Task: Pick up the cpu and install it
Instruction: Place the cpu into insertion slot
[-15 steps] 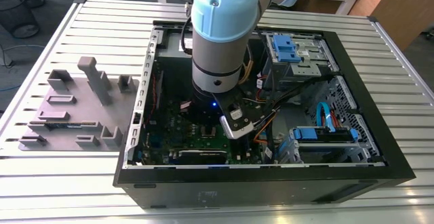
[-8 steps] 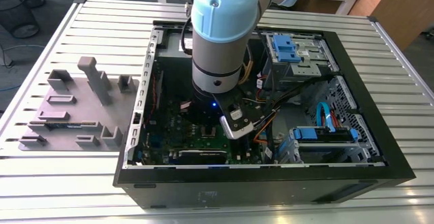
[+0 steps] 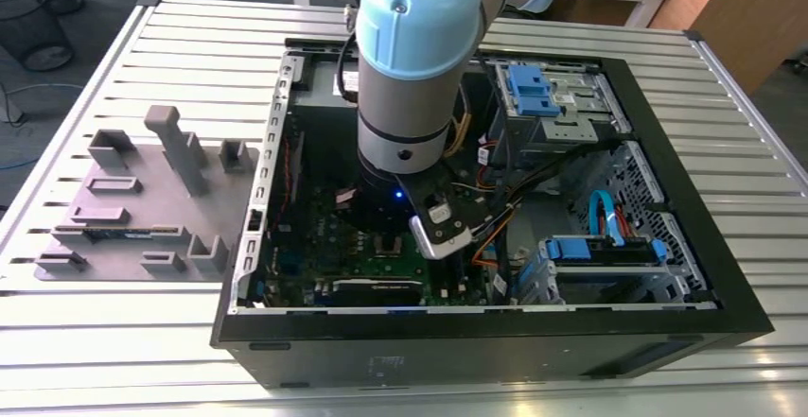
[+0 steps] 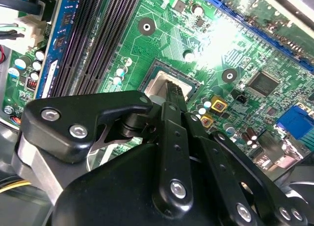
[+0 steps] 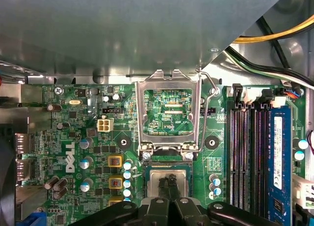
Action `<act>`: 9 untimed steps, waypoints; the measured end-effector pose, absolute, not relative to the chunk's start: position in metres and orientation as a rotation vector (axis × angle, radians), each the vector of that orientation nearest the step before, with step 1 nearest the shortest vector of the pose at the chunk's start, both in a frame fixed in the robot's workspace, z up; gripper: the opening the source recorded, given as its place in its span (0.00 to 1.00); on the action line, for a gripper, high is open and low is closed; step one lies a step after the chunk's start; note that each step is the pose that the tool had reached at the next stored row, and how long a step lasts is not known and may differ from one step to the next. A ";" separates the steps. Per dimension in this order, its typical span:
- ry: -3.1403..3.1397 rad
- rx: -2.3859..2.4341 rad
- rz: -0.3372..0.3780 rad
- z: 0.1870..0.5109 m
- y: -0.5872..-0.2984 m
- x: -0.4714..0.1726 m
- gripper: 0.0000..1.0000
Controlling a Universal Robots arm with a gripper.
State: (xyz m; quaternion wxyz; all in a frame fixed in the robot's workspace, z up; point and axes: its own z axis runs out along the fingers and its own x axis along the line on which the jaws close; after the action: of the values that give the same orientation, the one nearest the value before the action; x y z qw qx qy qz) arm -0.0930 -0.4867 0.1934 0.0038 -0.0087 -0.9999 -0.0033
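The cpu [image 5: 179, 180], a small square chip with a dull silver top, lies flat in the socket on the green motherboard [image 5: 73, 138]. In the second wrist view the cpu [image 4: 158, 87] shows just past the fingertips. My gripper [image 5: 167, 183] stands over the middle of the chip, its two thin black fingers [image 4: 172, 96] shut together with the tips at the chip's top. The hinged metal socket frame [image 5: 169, 79] is swung open beside the socket. In the exterior view the arm [image 3: 404, 77] reaches down into the open computer case [image 3: 707, 275].
Black memory slots [image 5: 248, 152] and a blue memory stick [image 5: 277, 152] run beside the socket. A grey box [image 5: 122, 30] overhangs the board, with yellow and black cables [image 5: 274, 37] near it. Outside the case, a grey fixture tray [image 3: 139, 199] lies on the slatted table.
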 end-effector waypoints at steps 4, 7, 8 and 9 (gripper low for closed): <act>-3.134 -0.027 -0.011 0.199 -0.487 -0.093 0.11; -3.134 -0.027 -0.011 0.206 -0.487 -0.093 0.11; -3.134 -0.027 -0.011 0.209 -0.487 -0.093 0.11; -3.134 -0.027 -0.011 0.211 -0.487 -0.093 0.11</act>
State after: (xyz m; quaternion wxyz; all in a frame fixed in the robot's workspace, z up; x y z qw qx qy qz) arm -0.0930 -0.4867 0.2111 0.0038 -0.0088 -0.9999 -0.0034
